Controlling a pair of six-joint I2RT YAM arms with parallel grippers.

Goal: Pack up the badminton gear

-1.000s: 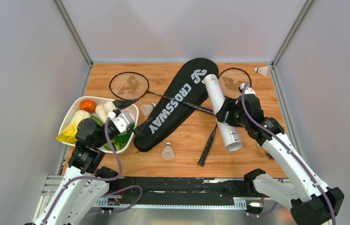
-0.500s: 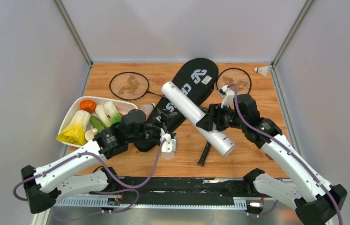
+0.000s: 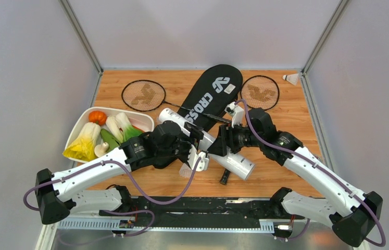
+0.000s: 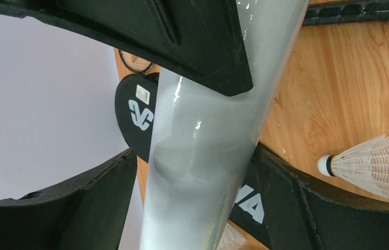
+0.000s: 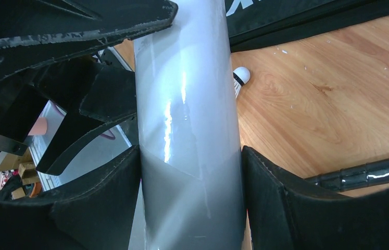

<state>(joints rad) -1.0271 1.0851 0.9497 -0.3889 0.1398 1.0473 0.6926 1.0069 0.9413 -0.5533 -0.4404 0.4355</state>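
Note:
The long white tube (image 3: pixel 236 164) lies slanted over the table's middle. My right gripper (image 3: pixel 222 147) is shut on it, with both pads pressed to its sides in the right wrist view (image 5: pixel 191 156). My left gripper (image 3: pixel 196 146) straddles the same tube (image 4: pixel 202 156) just beside it, jaws open, with a small gap on one side. The black CROSSWAY bag (image 3: pixel 210 94) lies behind. One racket (image 3: pixel 142 95) lies back left and the other (image 3: pixel 260 92) back right, its handle (image 3: pixel 225 177) near the front. A shuttlecock (image 3: pixel 185 169) sits under my left gripper and another (image 3: pixel 291 78) lies at the back right.
A white tray (image 3: pixel 84 119) of toy vegetables stands at the left, close to my left arm. Grey walls close in the table on three sides. The bag and rackets cover much of the back half.
My right gripper has swung the tube left and lower. My left arm has reached right from the tray side, and its jaws now sit around the tube.

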